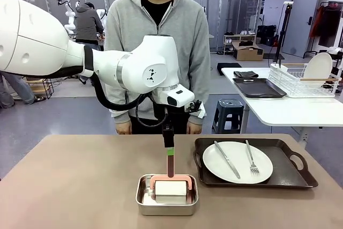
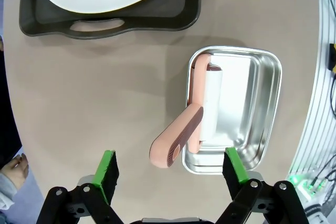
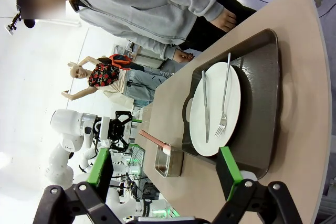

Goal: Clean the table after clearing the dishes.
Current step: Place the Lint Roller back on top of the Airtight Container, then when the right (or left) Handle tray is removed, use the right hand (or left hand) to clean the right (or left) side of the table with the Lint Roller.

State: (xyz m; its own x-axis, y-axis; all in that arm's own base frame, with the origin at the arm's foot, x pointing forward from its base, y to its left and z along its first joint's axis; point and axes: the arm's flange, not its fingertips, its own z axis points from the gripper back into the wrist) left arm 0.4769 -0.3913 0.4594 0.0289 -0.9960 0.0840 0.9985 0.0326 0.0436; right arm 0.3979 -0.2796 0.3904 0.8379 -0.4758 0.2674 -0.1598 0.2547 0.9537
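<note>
Pink roller handle (image 2: 176, 140) is pointed up from the pan (image 2: 268, 103) into the left gripper (image 2: 170, 167), spread wide and empty, while the plate (image 1: 238, 156) is seen on the table (image 1: 80, 186) nearer the right gripper (image 3: 165, 169), equally spread and empty.

There are two tables: one tan table (image 1: 80, 186) near, one white table (image 1: 278, 112) at the far right. I count two dark trays (image 1: 292, 179), one on the tan table at the right, the other tray (image 1: 260, 88) on the white table. Two white plates (image 1: 236, 167): one on the near tray, the other plate (image 1: 318, 67) in the one wire rack (image 1: 289, 81). One knife (image 1: 227, 159), one fork (image 1: 251, 158), one steel pan (image 1: 166, 210), one pink-handled roller (image 1: 170, 190), one stool (image 1: 229, 113), one person (image 1: 161, 36) at the tan table.
</note>
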